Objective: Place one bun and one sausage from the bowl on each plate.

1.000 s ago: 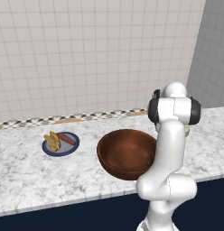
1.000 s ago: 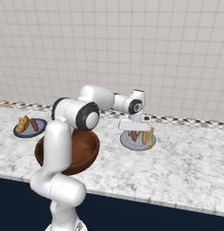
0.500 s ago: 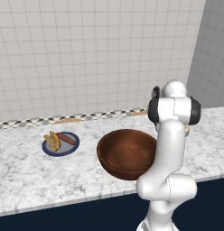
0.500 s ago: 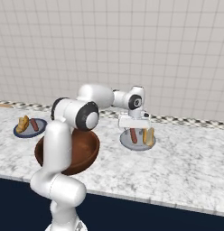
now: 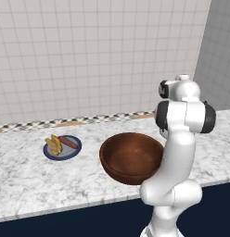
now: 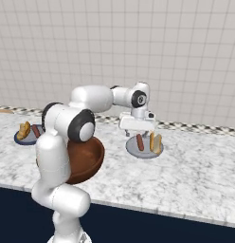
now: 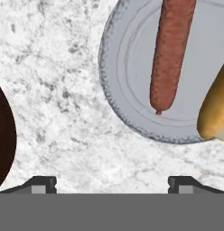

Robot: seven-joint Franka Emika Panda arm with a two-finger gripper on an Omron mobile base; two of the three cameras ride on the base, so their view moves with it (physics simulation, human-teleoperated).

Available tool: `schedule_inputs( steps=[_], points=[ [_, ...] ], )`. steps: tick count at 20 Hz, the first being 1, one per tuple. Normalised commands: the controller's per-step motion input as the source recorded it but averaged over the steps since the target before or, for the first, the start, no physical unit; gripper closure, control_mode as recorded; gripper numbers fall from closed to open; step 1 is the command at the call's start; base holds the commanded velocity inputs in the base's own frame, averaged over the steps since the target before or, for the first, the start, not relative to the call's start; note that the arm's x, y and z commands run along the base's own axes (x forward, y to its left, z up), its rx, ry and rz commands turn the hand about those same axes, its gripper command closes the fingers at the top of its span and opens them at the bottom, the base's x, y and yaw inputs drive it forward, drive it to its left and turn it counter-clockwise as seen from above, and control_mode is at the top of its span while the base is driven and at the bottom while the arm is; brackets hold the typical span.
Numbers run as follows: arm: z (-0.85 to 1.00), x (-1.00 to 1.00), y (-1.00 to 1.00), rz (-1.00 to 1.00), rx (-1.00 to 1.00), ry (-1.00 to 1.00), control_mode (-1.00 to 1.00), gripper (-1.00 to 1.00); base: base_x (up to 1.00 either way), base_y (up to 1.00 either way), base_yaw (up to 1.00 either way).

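Observation:
My gripper [image 6: 138, 134] hangs open well above the counter at the near-left edge of the paler grey plate [image 6: 134, 150]. The hand view shows its fingertips [image 7: 44, 184] wide apart with nothing between them. That plate [image 7: 109, 90] holds a sausage [image 7: 170, 49] and a bun [image 7: 215, 108], seen from the right base as sausage [image 6: 140, 142] beside bun [image 6: 156, 142]. The navy-rimmed plate [image 5: 48, 154] far to the left carries a bun [image 5: 54, 144] and a sausage [image 5: 68, 141]. The reddish-brown bowl [image 5: 131, 157] stands between the plates, and its inside looks bare.
A tiled wall with a checkered trim strip [image 5: 89, 120] runs behind the marble counter [image 5: 24, 180]. The counter's front edge drops to a dark cabinet face. My own arm rises in front of the bowl [image 6: 86, 159] and hides the counter behind it in the left base view.
The gripper was shut a second ago and now stands wide open over the paler plate. The hand has shifted slightly left. Bowl and both plates have stayed put.

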Motion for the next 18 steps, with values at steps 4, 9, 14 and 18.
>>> schedule_inputs(
  steps=[4, 9, 14, 18],
  points=[
    [0.11, -0.79, 0.01, 0.10, 0.03, -0.04, -1.00, -1.00, 0.00, 0.00, 0.00],
    [0.07, -0.64, 0.00, 0.08, 0.02, -0.01, -1.00, -1.00, 0.00, 0.00, 0.00],
    [0.22, -0.69, 0.00, 0.09, 0.03, -0.05, -1.00, -1.00, 0.00, 0.00, 0.00],
    [0.28, -0.69, 0.00, 0.10, 0.05, -0.06, -1.00, -1.00, 0.00, 0.00, 0.00]
  ],
)
